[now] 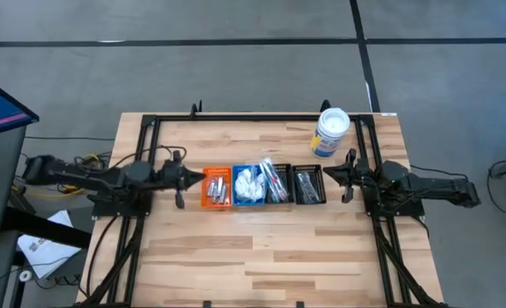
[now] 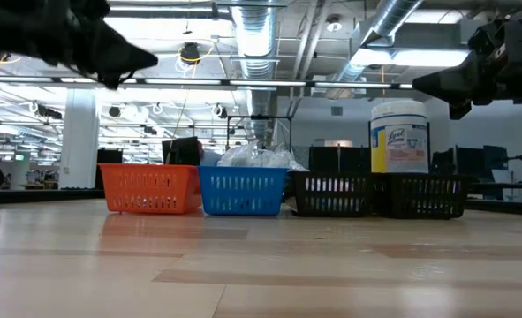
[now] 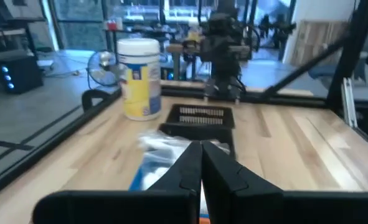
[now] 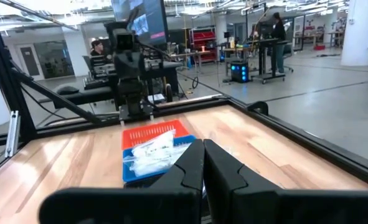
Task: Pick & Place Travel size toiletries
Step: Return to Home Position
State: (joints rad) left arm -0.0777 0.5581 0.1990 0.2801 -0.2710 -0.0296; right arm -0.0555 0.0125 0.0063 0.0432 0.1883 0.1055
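Note:
The travel size toiletries lie in a row of small bins at mid-table. Silvery sachets fill the orange bin. White crinkly packets fill the blue bin. Slim sticks and small black pieces sit in two black bins. My left gripper hovers shut just left of the orange bin, pointing level along the row; its closed fingers hold nothing. My right gripper hovers shut just right of the black bins, its fingers also empty.
A white tub with a blue and yellow label stands behind the right end of the row, near the far right corner. A black frame runs along the table's far edge and both sides. Bare wood lies in front of the bins.

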